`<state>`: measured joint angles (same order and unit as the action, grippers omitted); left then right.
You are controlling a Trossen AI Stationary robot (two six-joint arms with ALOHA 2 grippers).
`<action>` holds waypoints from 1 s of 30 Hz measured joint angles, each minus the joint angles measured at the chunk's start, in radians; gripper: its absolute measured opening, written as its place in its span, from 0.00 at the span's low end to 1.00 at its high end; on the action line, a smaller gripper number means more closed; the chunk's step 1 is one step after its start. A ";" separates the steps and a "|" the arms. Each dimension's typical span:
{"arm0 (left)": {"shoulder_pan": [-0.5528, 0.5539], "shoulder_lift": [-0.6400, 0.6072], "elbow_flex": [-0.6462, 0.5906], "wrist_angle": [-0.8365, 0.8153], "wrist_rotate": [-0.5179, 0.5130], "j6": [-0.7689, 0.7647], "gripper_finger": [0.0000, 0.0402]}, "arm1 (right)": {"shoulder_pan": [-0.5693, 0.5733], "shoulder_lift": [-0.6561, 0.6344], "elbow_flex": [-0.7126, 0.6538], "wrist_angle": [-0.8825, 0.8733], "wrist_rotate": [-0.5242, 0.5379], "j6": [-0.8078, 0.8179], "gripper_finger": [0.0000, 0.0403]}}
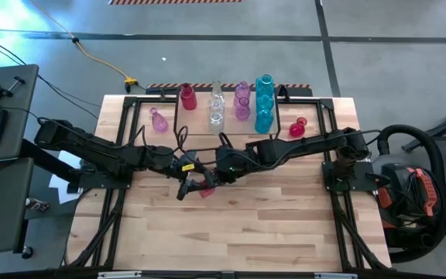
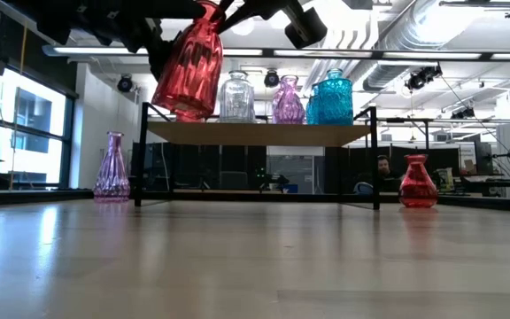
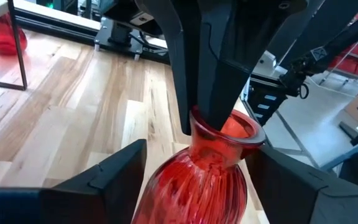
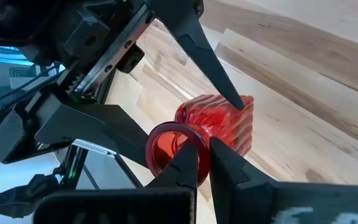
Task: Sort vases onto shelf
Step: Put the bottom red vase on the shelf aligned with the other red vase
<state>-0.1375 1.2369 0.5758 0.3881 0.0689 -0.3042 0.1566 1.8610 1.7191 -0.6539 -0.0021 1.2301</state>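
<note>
Red ribbed vase (image 3: 201, 171) aloft above surface (image 1: 231, 225) | right gripper (image 4: 204, 163) pinches its rim | left gripper (image 3: 194, 177) spread around body | shelf (image 2: 259, 133): vases—1 red, 1 clear, 1 purple, 1 teal | surface: 1 pink, 1 red

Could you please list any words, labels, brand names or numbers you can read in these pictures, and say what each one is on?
None can be read. The vases, the shelf, the table and both arms bear no legible lettering. The striped strip behind the shelf shows only a pattern.
</note>
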 joint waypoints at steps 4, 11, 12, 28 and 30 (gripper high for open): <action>0.000 0.000 0.000 0.000 0.004 0.000 0.66 | 0.000 0.000 0.000 0.029 0.001 0.001 0.00; 0.000 0.000 0.000 -0.001 0.003 0.000 0.66 | 0.000 0.000 0.000 0.034 0.021 0.027 0.00; 0.000 0.000 0.000 0.000 0.003 0.000 0.66 | 0.000 0.000 0.000 0.034 0.021 0.027 0.00; 0.000 0.000 0.000 0.002 0.000 -0.005 0.66 | 0.001 0.000 0.000 0.041 0.054 0.053 0.00; 0.000 0.003 0.000 0.000 -0.014 -0.008 0.66 | 0.001 0.000 0.000 0.040 0.055 0.053 0.00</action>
<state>-0.1375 1.2397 0.5758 0.3882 0.0553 -0.3123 0.1574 1.8610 1.7195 -0.6142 0.0527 1.2831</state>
